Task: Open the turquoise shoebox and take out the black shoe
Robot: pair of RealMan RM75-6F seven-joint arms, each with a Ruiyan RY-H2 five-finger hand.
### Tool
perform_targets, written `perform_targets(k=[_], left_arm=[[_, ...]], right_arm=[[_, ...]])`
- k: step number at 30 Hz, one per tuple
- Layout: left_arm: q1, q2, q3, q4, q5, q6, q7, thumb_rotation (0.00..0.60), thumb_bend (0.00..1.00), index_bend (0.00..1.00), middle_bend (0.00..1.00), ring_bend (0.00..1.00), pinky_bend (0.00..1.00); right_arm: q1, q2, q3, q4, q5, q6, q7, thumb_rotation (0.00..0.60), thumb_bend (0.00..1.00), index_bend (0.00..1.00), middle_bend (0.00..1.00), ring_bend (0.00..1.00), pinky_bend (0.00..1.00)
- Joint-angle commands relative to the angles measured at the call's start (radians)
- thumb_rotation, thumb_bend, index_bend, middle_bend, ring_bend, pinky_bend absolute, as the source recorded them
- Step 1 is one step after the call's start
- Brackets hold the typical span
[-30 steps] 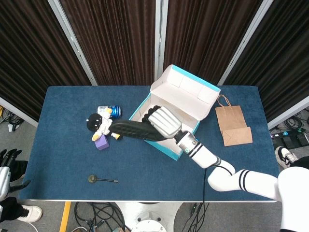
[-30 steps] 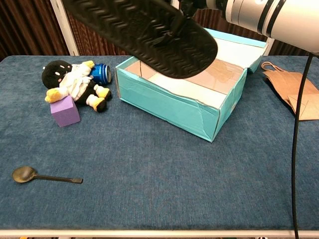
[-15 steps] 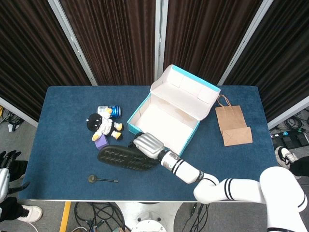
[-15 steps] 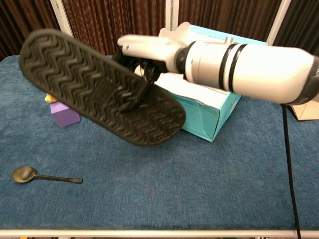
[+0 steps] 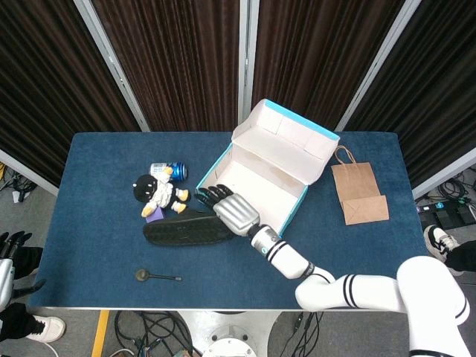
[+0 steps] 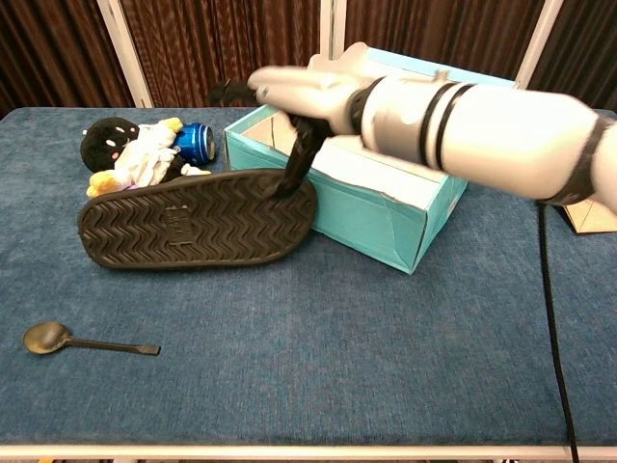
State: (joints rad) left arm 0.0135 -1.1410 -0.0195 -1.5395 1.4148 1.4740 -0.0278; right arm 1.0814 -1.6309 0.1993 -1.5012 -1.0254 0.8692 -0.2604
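The turquoise shoebox point(image 5: 294, 214) point(image 6: 366, 217) stands open at the table's middle, its lid point(image 5: 286, 134) tipped back, and its white inside looks empty. My right hand point(image 5: 232, 210) point(image 6: 299, 106) has opened and let go of the black shoe point(image 5: 182, 228) point(image 6: 193, 217) at its right end. The shoe is outside the box, to its left. It is turned on its side, with the zigzag sole facing the chest view. My left hand point(image 5: 9, 253) hangs off the table's left edge, holding nothing.
A black and white plush toy point(image 5: 156, 192) point(image 6: 130, 149), a blue can point(image 5: 167, 171) point(image 6: 198, 142) and a purple block point(image 5: 154, 218) lie just behind the shoe. A spoon point(image 5: 152, 276) point(image 6: 77, 340) lies near the front left. A brown paper bag point(image 5: 358, 192) point(image 6: 578, 183) lies right of the box.
My right hand carried the shoe out of the box, swung it left and forward, then lowered it to the table beside the plush toy. The left hand has not moved.
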Motion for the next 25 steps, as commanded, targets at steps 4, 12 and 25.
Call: perform_targets(k=[4, 12, 25], left_arm=[[-0.009, -0.006, -0.005, 0.008, 0.012, -0.001, -0.009, 0.600, 0.00, 0.13, 0.09, 0.01, 0.05], [-0.036, -0.024, -0.013, 0.030, 0.021, -0.028, -0.018, 0.600, 0.00, 0.13, 0.09, 0.01, 0.05], [-0.049, -0.074, -0.032, 0.055, 0.043, 0.015, 0.012, 0.600, 0.00, 0.13, 0.09, 0.01, 0.05]], right_arm=[[-0.193, 0.209, -0.072, -0.146, -0.181, 0.256, -0.014, 0.600, 0.13, 0.00, 0.05, 0.00, 0.00], [-0.498, 0.437, -0.250, -0.237, -0.336, 0.572, -0.012, 0.600, 0.18, 0.11, 0.10, 0.00, 0.00], [-0.849, 0.506, -0.364, -0.180, -0.422, 0.814, 0.180, 0.600, 0.19, 0.05, 0.08, 0.00, 0.00]])
